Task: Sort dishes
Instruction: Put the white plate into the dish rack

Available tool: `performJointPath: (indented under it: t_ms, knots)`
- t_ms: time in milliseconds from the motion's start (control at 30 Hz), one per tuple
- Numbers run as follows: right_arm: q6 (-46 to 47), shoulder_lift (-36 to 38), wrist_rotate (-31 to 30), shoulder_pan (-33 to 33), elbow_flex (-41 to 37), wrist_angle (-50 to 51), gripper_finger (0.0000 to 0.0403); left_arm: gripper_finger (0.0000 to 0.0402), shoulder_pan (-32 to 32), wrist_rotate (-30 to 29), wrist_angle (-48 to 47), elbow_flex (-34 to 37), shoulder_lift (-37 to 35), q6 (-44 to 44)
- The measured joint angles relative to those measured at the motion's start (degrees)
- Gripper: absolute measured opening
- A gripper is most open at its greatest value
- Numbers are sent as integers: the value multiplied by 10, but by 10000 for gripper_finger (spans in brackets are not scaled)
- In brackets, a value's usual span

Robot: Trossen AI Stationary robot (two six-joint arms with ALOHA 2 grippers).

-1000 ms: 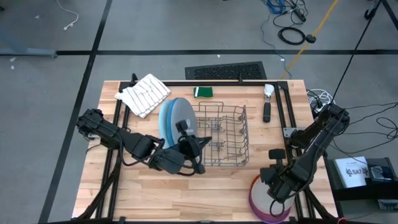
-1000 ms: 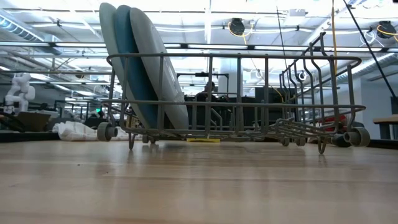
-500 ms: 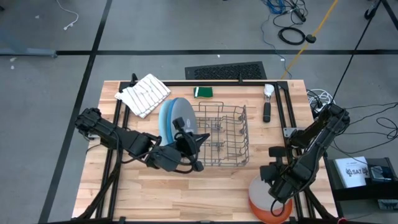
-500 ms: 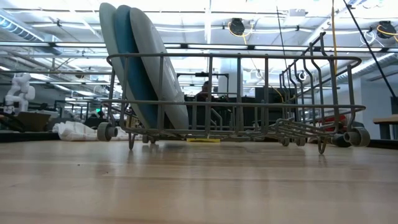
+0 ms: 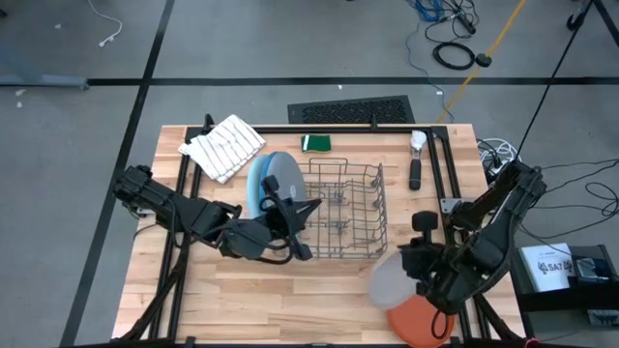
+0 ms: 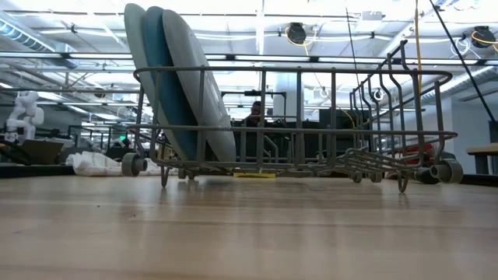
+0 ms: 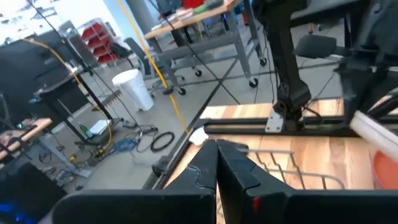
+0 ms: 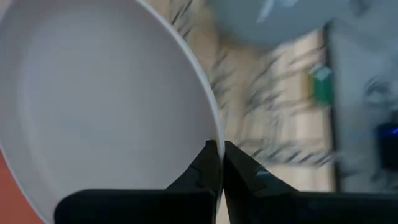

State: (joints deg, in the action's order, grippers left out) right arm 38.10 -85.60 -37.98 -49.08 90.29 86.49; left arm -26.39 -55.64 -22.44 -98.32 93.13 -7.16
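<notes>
High view — right gripper [image 5: 423, 274] pinches the off-white plate [image 5: 389, 282] by its rim, just beside the dish rack [image 5: 348, 210]. Left gripper [image 5: 298, 215], fingers closed and empty, at the rack. Judgement: turn plate upright — feed between wires.

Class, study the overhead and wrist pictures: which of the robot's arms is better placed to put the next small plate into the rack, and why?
Right. The right hand is shut on the off-white plate, lifted beside the wire rack. The left hand, shut and empty, sits by the large plates.

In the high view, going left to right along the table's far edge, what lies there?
Striped cloth → green sponge → white-headed brush beside a black handle.
</notes>
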Motion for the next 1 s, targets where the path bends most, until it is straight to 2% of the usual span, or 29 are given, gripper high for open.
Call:
performJointPath:
  t_ms: [133, 267, 467, 633, 767, 1000]
  knots:
    - [-93, 0, -92, 21, 45, -17, 0, 4, -1, 1, 35, 0, -1, -65]
    - [-222, 0, -169, 47, 78, -75, 0, 4, -2, 1, 82, 0, -2, -148]
    - [-437, 0, -223, 106, 93, -211, 0, 4, -2, -2, 124, 0, -2, -299]
    - [-516, -3, -250, 170, 88, -255, 0, 11, -3, -59, 189, 0, -10, -351]
    - [-509, -3, -275, 224, 69, -253, 0, 43, -2, -85, 172, 0, -28, -297]
    - [-382, -4, -389, 280, 35, -254, 0, 98, 30, -86, 4, 0, -39, -55]
